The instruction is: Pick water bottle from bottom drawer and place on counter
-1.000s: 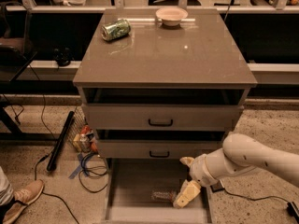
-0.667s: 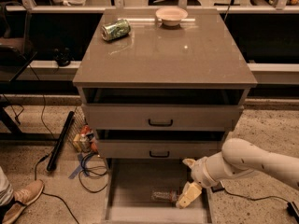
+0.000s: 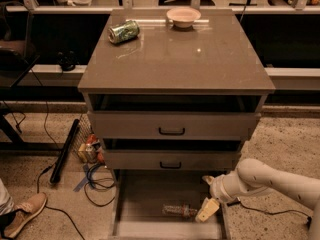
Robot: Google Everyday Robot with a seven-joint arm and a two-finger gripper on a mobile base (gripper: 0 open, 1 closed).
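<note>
Gripper (image 3: 207, 194) is held low over the right side of the bottom drawer (image 3: 145, 194), opened wide with nothing between the jaws. Its lower finger (image 3: 208, 210) is angled down toward the drawer floor, just beside the right end of the bottle (image 3: 176, 210). Compared with a second ago, the arm (image 3: 265, 179) is sunk a little lower and the gripper is shifted slightly rightward, while the bottle is left lying on its side where it was, near the drawer's front. No grasp is judged to be made yet. The jaws must be brought around the bottle's body before it can be lifted to the counter (image 3: 175, 59), where a can (image 3: 123, 31) and a bowl (image 3: 183, 16) are set near the far edge.
</note>
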